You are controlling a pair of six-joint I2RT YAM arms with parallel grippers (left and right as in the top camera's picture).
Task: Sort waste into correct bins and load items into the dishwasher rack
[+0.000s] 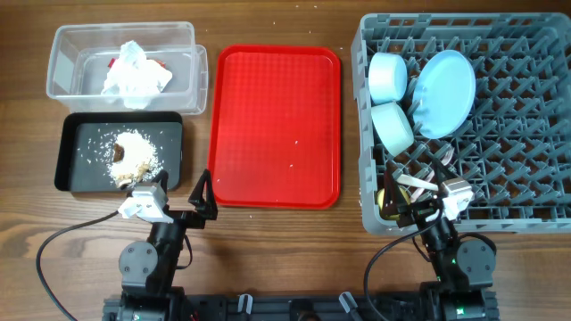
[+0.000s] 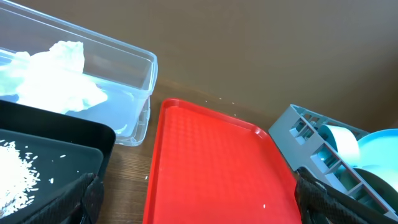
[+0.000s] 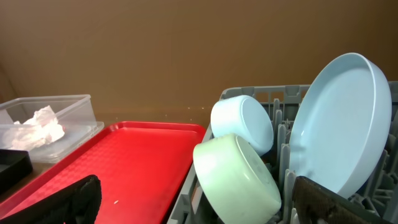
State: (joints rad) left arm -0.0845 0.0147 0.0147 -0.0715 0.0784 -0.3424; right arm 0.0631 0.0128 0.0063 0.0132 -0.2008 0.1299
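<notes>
At the counter's left, the tub holds the napkin. Just in front of it, the black tray carries the scraps, with loose crumbs scattered around them. Beside both lies the red tray, bare apart from a few specks. To the right stands the rack. Two bowls sit on edge along its left side, and the plate leans upright just beside them. The cup sits in the rack's near left corner, with white cutlery close to it, too small to tell apart.

The left pincer is released, its fingers spread wide and grasping nothing. It hangs high over the near edges of the black tray and red tray. The right pincer is also released and empty, at the rack's near left corner, facing the bowls and plate.
</notes>
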